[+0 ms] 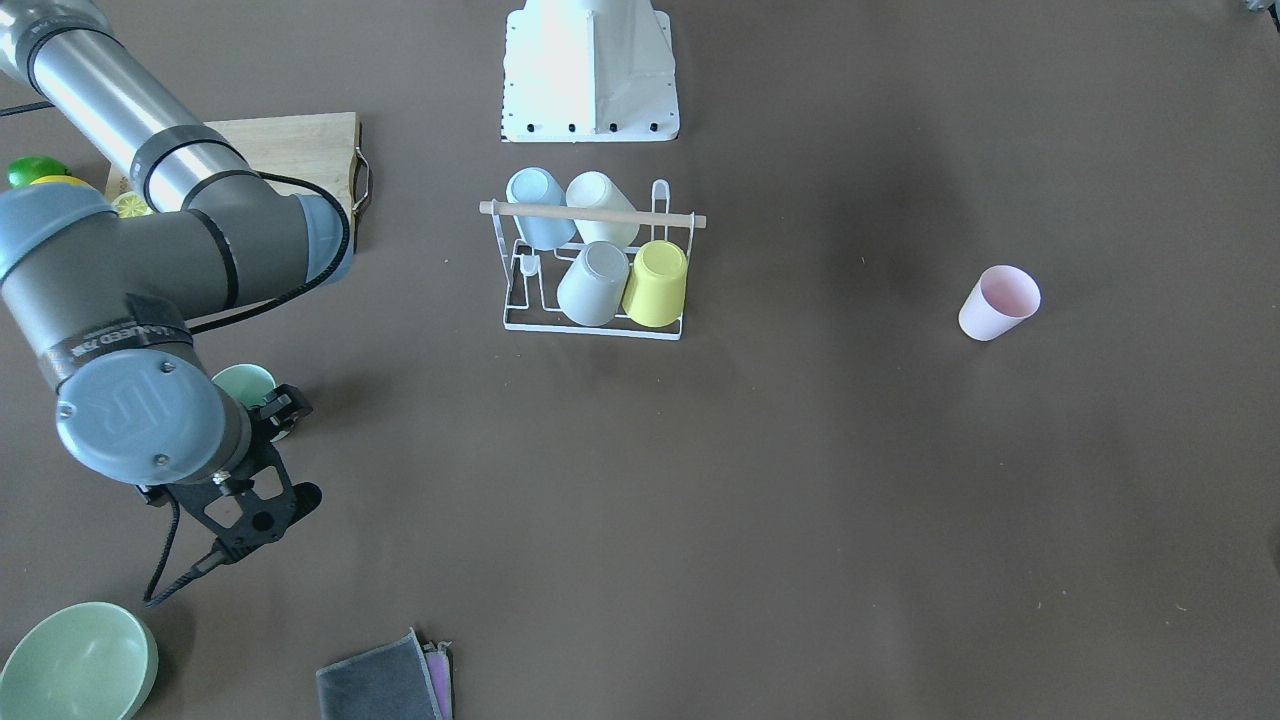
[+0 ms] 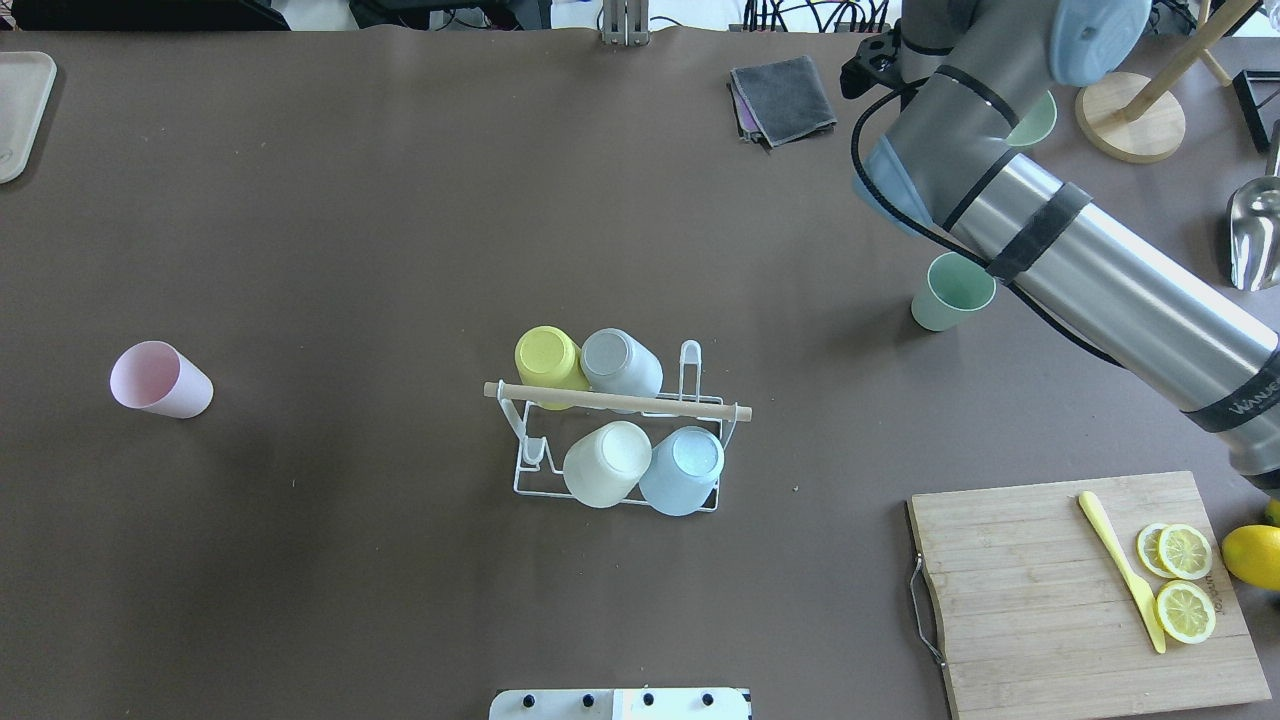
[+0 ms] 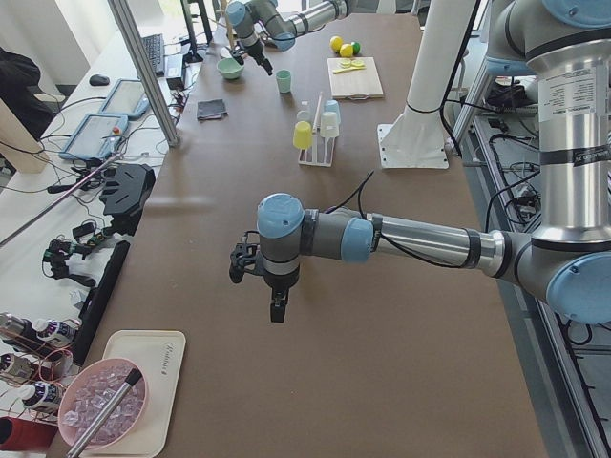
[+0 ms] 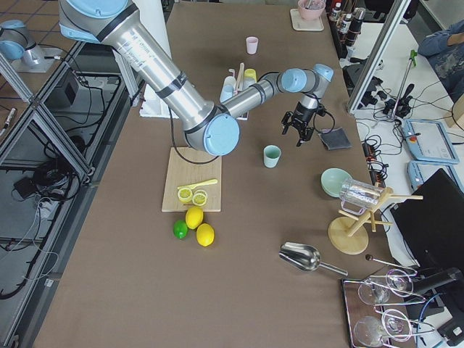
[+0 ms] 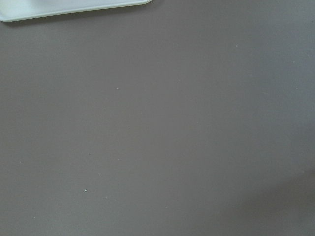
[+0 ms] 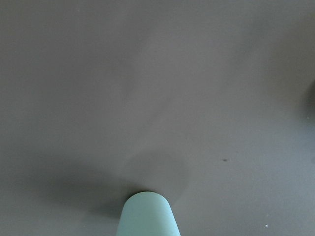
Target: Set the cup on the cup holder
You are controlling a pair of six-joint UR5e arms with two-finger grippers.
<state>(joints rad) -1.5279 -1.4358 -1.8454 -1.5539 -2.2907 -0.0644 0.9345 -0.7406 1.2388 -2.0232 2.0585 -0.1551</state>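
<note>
Showing brown desk (image 2: pixel 400 200), right arm (image 2: pixel 1080 270) reaching across, cup holder (image 2: pixel 600 399) mid-desk bearing four inverted cups, green cup (image 2: pixel 950 292) upright near right end effector (image 4: pixel 298 138), pink cup (image 2: pixel 160 380) well apart, left end effector (image 3: pixel 277 313) above bare desk, opening of either end effector cannot be told.

Cup holder (image 2: pixel 533 452) end prongs (image 2: pixel 690 358) free; rod (image 2: pixel 615 401) overhead.

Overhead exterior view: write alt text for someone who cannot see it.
A white wire cup holder at the middle of a brown table holds a yellow cup, a grey cup, a cream cup and a light blue cup, all upturned. A pink cup stands far left, and a green cup stands upper right beside the robot's right arm.
</note>
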